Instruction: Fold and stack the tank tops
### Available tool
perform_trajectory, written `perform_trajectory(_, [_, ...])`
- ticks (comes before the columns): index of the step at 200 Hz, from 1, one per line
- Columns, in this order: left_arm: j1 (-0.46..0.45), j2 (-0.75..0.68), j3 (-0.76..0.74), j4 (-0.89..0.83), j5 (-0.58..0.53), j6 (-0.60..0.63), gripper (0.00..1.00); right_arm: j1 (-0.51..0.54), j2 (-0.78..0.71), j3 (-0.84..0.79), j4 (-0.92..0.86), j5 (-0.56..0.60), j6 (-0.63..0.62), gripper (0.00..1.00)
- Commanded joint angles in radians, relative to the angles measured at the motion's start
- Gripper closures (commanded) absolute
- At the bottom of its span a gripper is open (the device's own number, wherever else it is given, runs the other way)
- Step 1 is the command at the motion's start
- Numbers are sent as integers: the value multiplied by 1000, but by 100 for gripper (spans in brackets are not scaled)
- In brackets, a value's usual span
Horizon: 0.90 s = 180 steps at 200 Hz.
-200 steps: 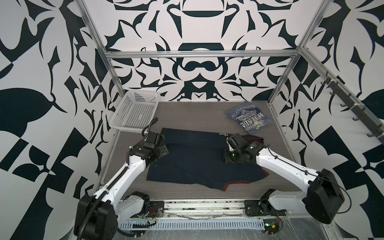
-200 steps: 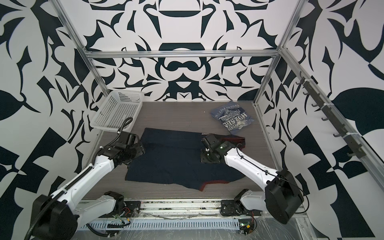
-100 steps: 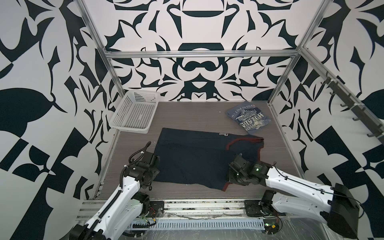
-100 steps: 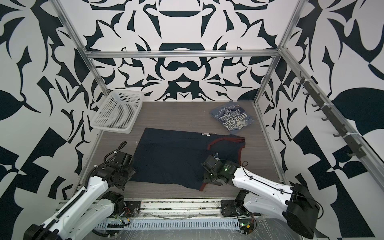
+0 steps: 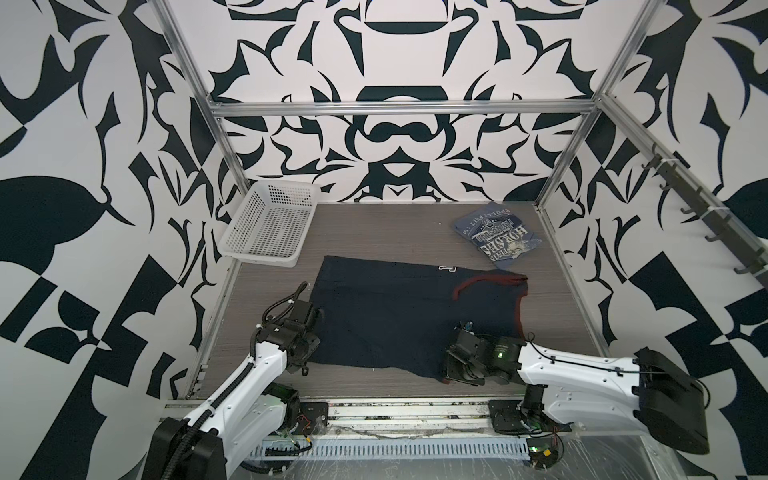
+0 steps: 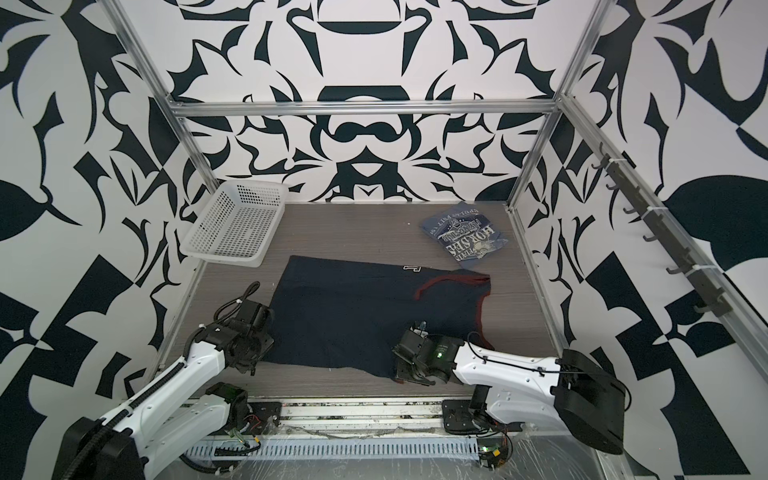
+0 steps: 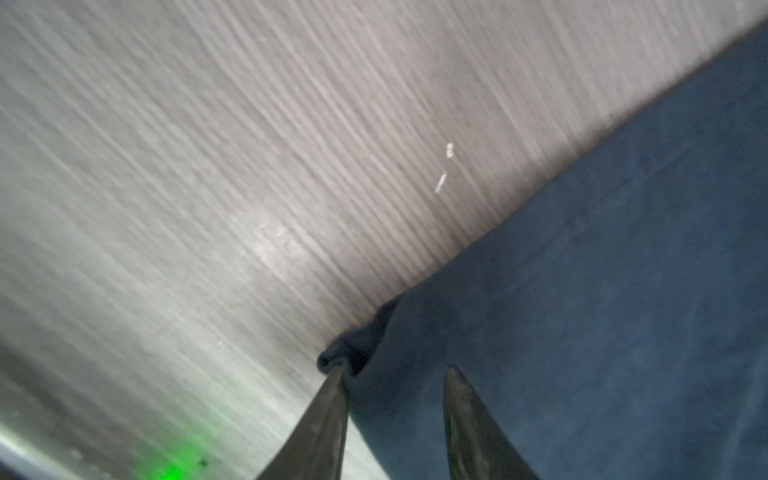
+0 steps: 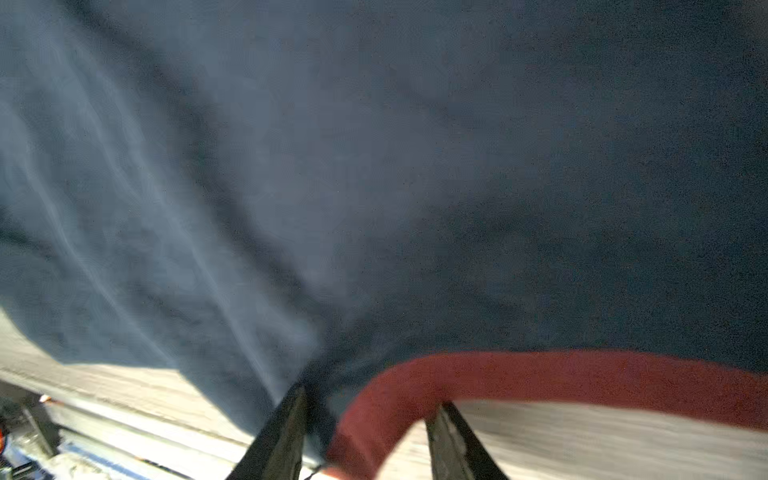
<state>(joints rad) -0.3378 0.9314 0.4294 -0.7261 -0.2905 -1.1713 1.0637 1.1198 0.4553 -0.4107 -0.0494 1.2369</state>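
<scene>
Arms, 1 second ago farther back over navy tank top point(image 5: 399, 316), now working its near hem, mid-table. Left gripper point(image 7: 395, 370) narrowing, jaws apart at corner; right gripper point(image 8: 374, 397) straddling red trim point(image 8: 540, 370), jaws apart. Likely starting a fold.

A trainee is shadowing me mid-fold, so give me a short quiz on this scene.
1. True or false: the basket holds a top.
2. The blue top lies: A) far right on the table, B) under the navy top, C) in the basket.
3. Which gripper is at the navy top's red trim?
Key: 1 false; 2 A; 3 the right gripper.
</scene>
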Motion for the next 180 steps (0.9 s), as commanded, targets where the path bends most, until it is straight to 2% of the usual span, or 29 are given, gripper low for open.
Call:
perform_trajectory(1, [0, 22, -28, 66, 19, -1, 64, 21, 24, 12, 27, -3, 30, 51])
perform_trajectory(33, [1, 56, -27, 85, 37, 0, 75, 29, 60, 26, 41, -15, 21, 53])
perform_trajectory(52, [0, 43, -11, 64, 38, 11, 82, 31, 79, 48, 25, -18, 1, 61])
perform_trajectory(66, [0, 15, 5, 37, 28, 21, 85, 31, 70, 67, -13, 4, -14, 72])
perform_trajectory(84, [0, -25, 25, 18, 14, 29, 91, 29, 39, 87, -54, 26, -27, 82])
perform_trajectory(102, [0, -62, 28, 76, 43, 53, 95, 2, 6, 120, -121, 44, -70, 88])
perform_trajectory(123, [1, -44, 75, 107, 60, 86, 97, -91, -31, 151, -173, 1, -146, 95])
perform_trajectory(148, [1, 37, 153, 151, 50, 122, 97, -273, -52, 186, -168, -108, -273, 96])
perform_trajectory(180, [6, 201, 235, 291, 74, 150, 97, -456, 87, 334, -209, -160, -476, 96])
